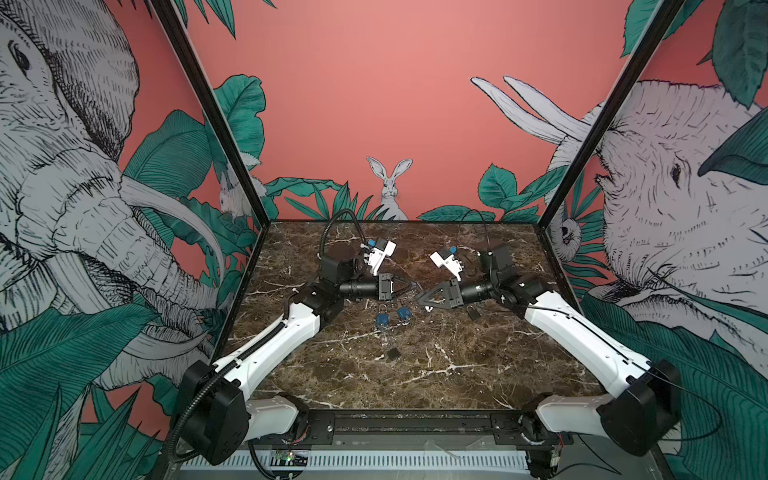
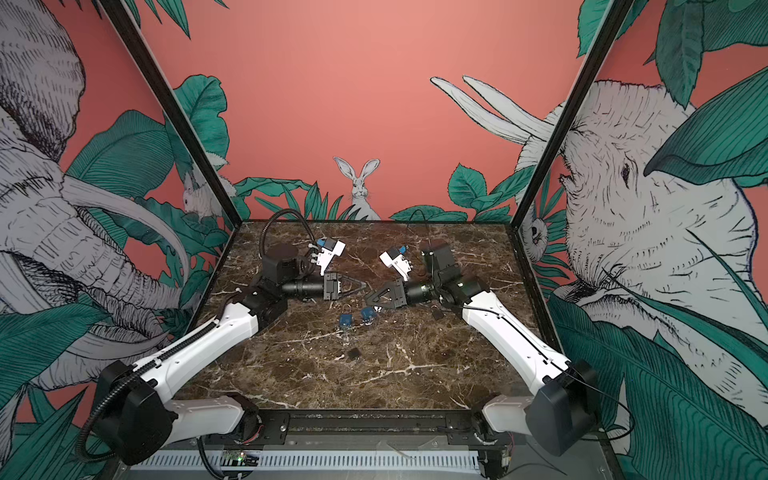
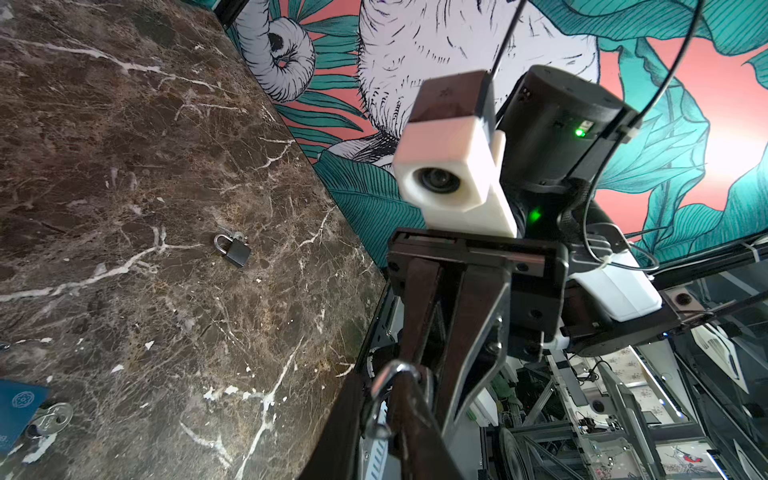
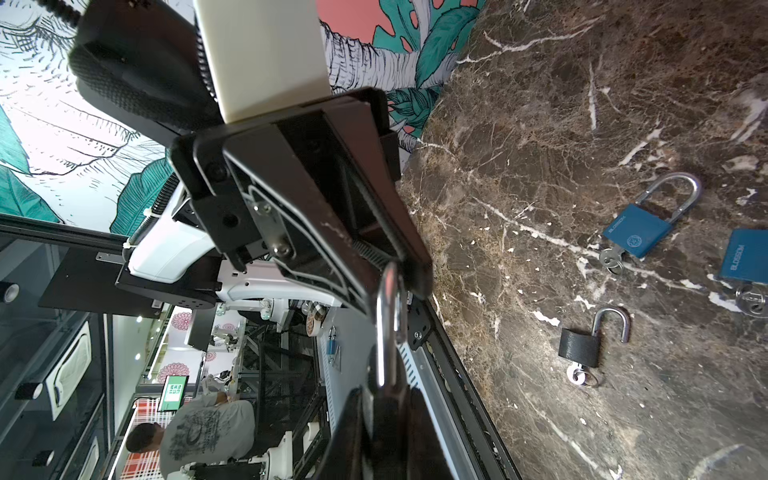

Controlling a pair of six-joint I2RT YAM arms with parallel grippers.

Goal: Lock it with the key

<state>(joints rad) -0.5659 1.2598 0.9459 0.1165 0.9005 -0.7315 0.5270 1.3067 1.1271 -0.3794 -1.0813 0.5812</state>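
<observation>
**Item: held padlock [image 4: 388, 332], one.**
- Hidden: the body is buried between the fingers of the right end effector [image 1: 419, 297], so only the silver shackle shows. The body's colour and any key in it cannot be made out. In both top views the item is too small to read.
- Position: clear of the worktop [image 1: 457, 374], at mid-width, where the two arms meet.
- Axis: the long axis runs along the line between the two end effectors. The shackle arch points toward the left end effector [image 1: 413, 286] and the body end toward the right.
- Grasp: the right fingers are clamped on the body. The left fingers are drawn narrow, with their tips on either side of the shackle arch.

**Loose padlocks on the worktop, four.**
- Blue padlock [image 4: 636, 235]: lies flat, shackle seated, with a key [image 4: 611, 257] in its base.
- Second blue padlock [image 4: 744, 257]: just beside the first. The edge of the right wrist view cuts it off, and a key ring shows at its base.
- Open black padlock [image 4: 579, 347]: one shackle leg is free, and a key and ring are at its base.
- Closed black padlock [image 3: 237, 251]: well apart from the others, on the right arm's side. A small metal piece beside its shackle is unclear.

**Count:** five padlocks in all, three keys plainly seen.
</observation>
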